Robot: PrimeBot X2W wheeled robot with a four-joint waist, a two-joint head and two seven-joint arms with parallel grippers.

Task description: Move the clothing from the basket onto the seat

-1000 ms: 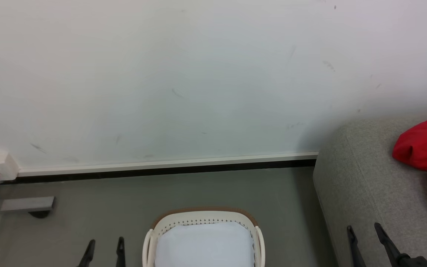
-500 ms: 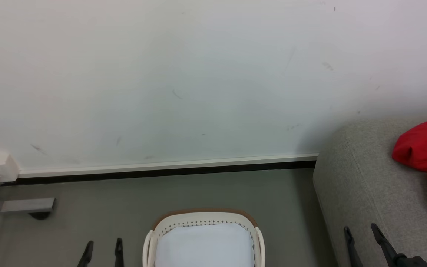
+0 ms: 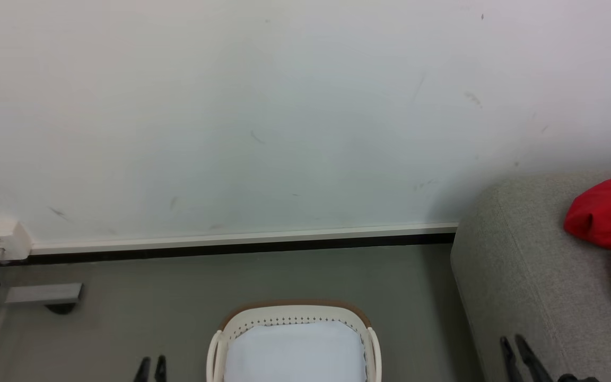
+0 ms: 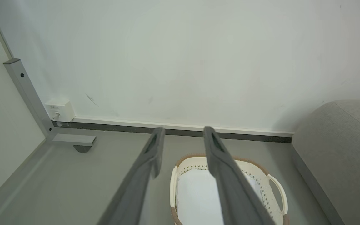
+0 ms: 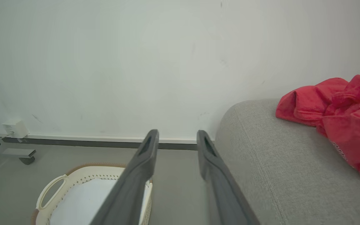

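In the head view, the red sports clothing (image 3: 610, 223) lay bunched on the grey sofa (image 3: 523, 276), well apart from the laundry basket (image 3: 295, 309) on the floor, which showed its white bottom. In the left wrist view, the left gripper (image 3: 152, 369) stood moderately parted and empty over the basket. In the right wrist view, the right gripper (image 3: 513, 345) was likewise parted and empty, between basket and sofa.
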